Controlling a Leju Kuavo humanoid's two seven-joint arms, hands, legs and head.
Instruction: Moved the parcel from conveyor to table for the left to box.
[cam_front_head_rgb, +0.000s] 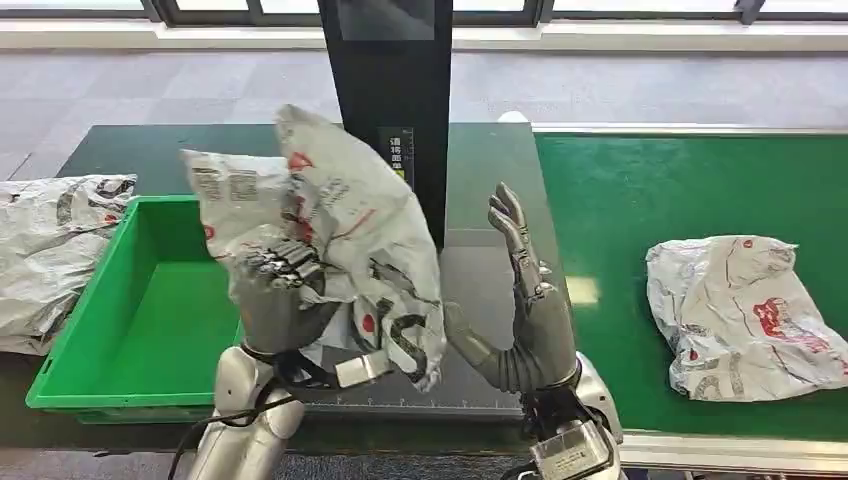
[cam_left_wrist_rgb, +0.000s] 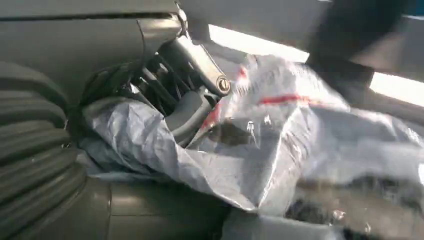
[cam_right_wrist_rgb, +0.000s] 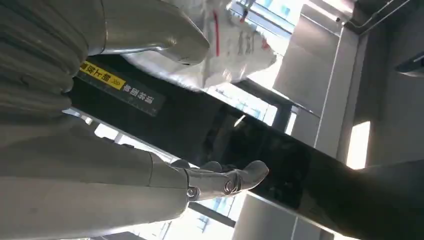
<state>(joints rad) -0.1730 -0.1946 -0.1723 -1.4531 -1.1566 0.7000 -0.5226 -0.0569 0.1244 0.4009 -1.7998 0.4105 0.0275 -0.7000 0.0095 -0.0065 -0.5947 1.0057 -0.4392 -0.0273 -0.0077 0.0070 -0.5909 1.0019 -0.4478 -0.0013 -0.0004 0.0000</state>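
Dark table (cam_front_head_rgb: 480, 180) centre: left hand (cam_front_head_rgb: 278, 285) grips the parcel (cam_front_head_rgb: 340, 230) aloft, probably not over the green box (cam_front_head_rgb: 150, 320) yet. Right hand (cam_front_head_rgb: 525, 290) is spread wide, empty. Boxing remains.

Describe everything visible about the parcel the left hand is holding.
The parcel is a crumpled grey-white plastic mailer bag with red and black print and a label near its top. The left hand grips its lower part and holds it upright in the air, between the green bin and the open right hand, which stands apart from it.
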